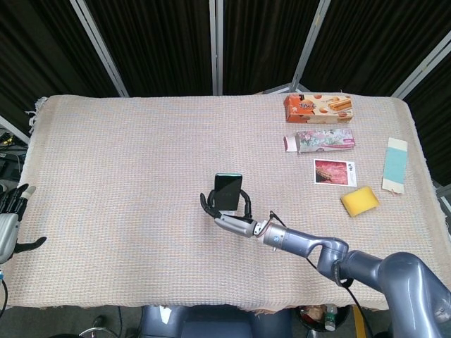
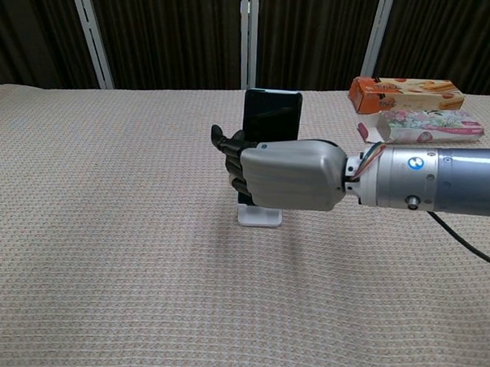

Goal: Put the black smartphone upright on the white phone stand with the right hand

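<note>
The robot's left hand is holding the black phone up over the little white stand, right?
Not quite: it is the right hand that holds the black smartphone upright over the white phone stand, as the chest view shows. The left hand sits far off at the table's edge in the head view, holding nothing.

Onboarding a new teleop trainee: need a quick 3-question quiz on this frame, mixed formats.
1. True or false: the right robot hand holds the black smartphone upright over the white phone stand.
2. Which item lies nearest the yellow sponge? A) orange box B) red card C) floral box
3. Fill in: the left robot hand sits at the table's ____ edge in the head view.

Key: 1 true; 2 B; 3 left.
</note>
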Controlling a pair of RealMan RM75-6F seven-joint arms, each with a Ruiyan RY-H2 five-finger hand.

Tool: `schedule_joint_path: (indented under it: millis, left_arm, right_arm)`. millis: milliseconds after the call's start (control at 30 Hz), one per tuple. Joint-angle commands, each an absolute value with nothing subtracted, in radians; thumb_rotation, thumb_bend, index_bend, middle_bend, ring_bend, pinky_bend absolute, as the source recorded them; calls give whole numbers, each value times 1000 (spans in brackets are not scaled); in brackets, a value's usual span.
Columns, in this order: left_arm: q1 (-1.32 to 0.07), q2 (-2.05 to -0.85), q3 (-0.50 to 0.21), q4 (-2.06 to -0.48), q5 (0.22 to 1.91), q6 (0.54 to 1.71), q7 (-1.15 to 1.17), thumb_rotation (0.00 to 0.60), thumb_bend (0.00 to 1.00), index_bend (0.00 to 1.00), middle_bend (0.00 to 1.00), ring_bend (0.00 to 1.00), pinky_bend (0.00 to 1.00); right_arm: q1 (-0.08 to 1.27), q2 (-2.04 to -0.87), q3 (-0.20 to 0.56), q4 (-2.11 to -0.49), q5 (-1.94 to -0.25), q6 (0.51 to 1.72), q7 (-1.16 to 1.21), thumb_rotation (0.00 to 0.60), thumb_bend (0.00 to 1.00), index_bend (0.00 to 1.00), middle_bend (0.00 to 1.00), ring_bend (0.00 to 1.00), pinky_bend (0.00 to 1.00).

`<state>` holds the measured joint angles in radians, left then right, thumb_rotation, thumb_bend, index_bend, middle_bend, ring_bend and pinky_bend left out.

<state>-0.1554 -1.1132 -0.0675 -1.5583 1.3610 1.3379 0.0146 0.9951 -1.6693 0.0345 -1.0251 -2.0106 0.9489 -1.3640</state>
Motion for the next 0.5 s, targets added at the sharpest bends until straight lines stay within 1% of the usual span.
schedule_joint_path:
  millis: [33, 67, 133, 233, 333, 500]
  left_arm:
    - [-155, -1114, -67, -1558, 1361, 1338, 15, 600, 0, 0, 0, 0, 0]
    - [-156, -1114, -67, -1558, 1361, 1338, 15, 600, 0, 0, 0, 0, 0]
    - [-156, -1114, -67, -1558, 1361, 1338, 16, 600, 0, 0, 0, 0, 0]
    - [-156, -1114, -67, -1558, 1360, 1337, 17, 600, 0, 0, 0, 0, 0]
    - [-156, -1114, -68, -1558, 1359, 1338, 16, 600, 0, 0, 0, 0, 0]
    - [-155, -1114, -67, -1558, 1360, 1339, 15, 600, 0, 0, 0, 0, 0]
  right_arm:
    - [995, -1672, 35, -1025, -2010, 949, -1365, 600, 224, 386, 399, 331, 192]
    - [994, -1675, 35, -1025, -2009, 949, -1366, 600, 224, 360, 387, 329, 192]
    - [993, -1679, 36, -1025, -2008, 950, -1367, 600, 221, 252, 323, 321, 192]
    - [991, -1684, 38, -1025, -2005, 954, -1370, 600, 213, 122, 240, 311, 192]
    - [990, -1688, 43, -1028, -2005, 960, -1375, 600, 207, 68, 196, 306, 192]
    - [986, -1687, 48, -1038, -1999, 967, -1376, 600, 203, 40, 164, 304, 191]
